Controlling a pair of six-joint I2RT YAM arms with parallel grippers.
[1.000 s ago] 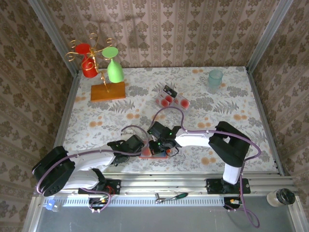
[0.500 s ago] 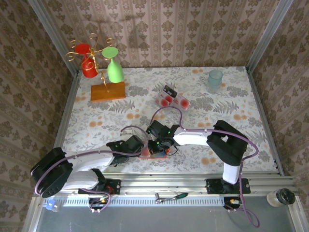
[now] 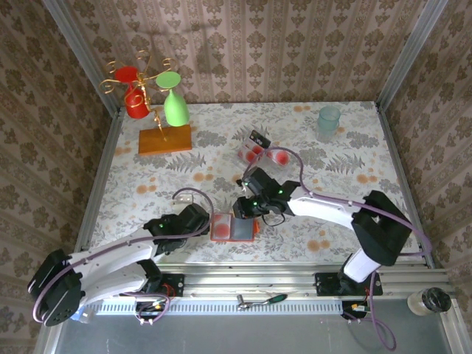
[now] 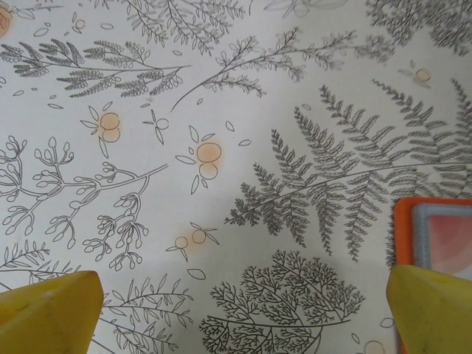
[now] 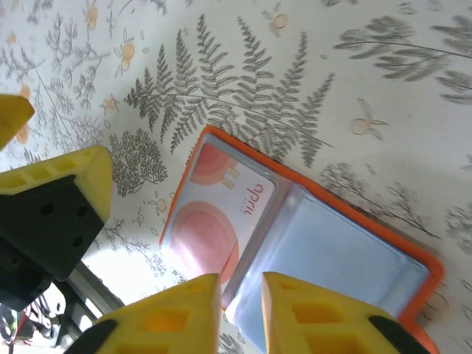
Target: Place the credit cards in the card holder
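The card holder point(image 3: 234, 227) lies open on the patterned table near the front, orange rim up, grey-blue lining showing. One credit card point(image 5: 218, 214) with red blotches sits in its left pocket; the right pocket point(image 5: 332, 254) looks bare. More credit cards point(image 3: 262, 152) lie in a small pile farther back. My right gripper point(image 3: 245, 209) hovers just behind the holder, jaws a little apart with nothing between them point(image 5: 242, 313). My left gripper point(image 3: 200, 221) is just left of the holder, wide open point(image 4: 240, 317) over bare cloth, with the holder's edge point(image 4: 435, 232) by its right finger.
A wire stand on an orange wooden base point(image 3: 164, 140) holds a red cup and a green glass point(image 3: 175, 108) at the back left. A pale teal cup point(image 3: 329, 118) stands at the back right. A hand tool point(image 3: 262, 300) lies on the front rail.
Both grippers have drawn back off the card holder, the left one leftward, the right one up and back. The right jaws have parted slightly. The holder lies uncovered with a card in it.
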